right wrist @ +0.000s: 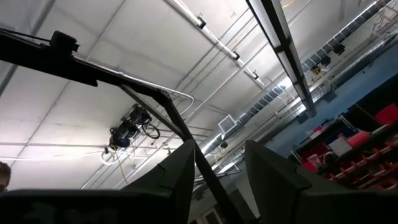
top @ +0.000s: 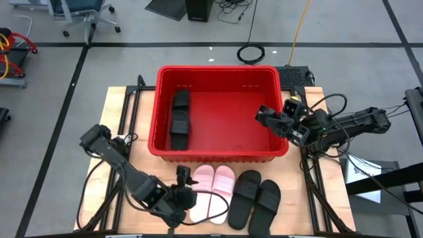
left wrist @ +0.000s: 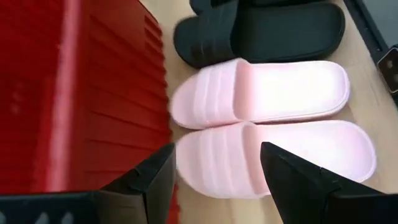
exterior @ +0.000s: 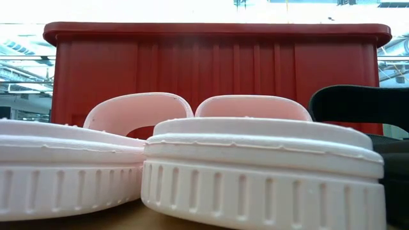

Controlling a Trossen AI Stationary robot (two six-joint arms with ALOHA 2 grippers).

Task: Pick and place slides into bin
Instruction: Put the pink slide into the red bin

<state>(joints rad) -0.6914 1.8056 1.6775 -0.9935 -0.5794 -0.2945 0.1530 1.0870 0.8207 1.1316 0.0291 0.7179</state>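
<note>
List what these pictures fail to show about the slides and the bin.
- Low view: the bin interior, hidden by its own front wall.
- Low view: the black slides, cut off by the right edge behind the pink slides.
- Right wrist view: mostly ceiling; no slide visible.

A light wooden table [top: 119,112] holds a red bin [top: 218,153] at its middle. In front of the bin, a row of slides lies on the bare wood: two pink slides [top: 213,192] side by side, then two black slides [top: 254,198] beside them.
</note>
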